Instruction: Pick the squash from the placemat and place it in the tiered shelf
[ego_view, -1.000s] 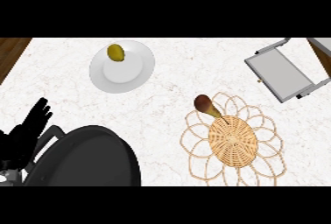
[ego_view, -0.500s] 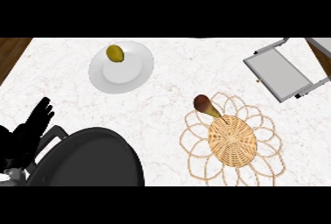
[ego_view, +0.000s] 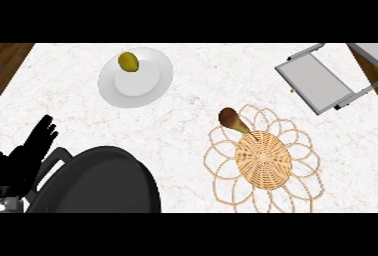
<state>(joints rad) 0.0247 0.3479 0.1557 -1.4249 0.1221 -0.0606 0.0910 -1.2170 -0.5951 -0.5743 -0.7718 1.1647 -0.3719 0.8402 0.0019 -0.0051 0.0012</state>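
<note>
No writing could be read on any surface. The squash (ego_view: 235, 121) was seen lying on the placemat (ego_view: 260, 161), across the looped border at its upper left, with the dark bulb outward and the paler neck pointed at the woven centre. The placemat's lowest loops were cut off at the view's lower edge.

The tiered shelf (ego_view: 317, 82) was seen at the upper right, tilted, with its far corner cut off by the right edge; only a grey tray and parts of a pale frame could be made out. It was well apart from the squash, and bare counter (ego_view: 192, 102) was seen between them.

The left hand (ego_view: 33, 146) was shown at the left edge with its fingers straight and spread, holding nothing. Its wrist was seen in the lower left corner, beside a large dark rounded shape (ego_view: 96, 182), which could not be identified.

A white plate (ego_view: 140, 85) carrying a small yellow-green fruit (ego_view: 129, 61) was set at the upper left, well apart from the placemat. A strip of dark wood (ego_view: 13, 60) was visible beyond the counter's left edge.
</note>
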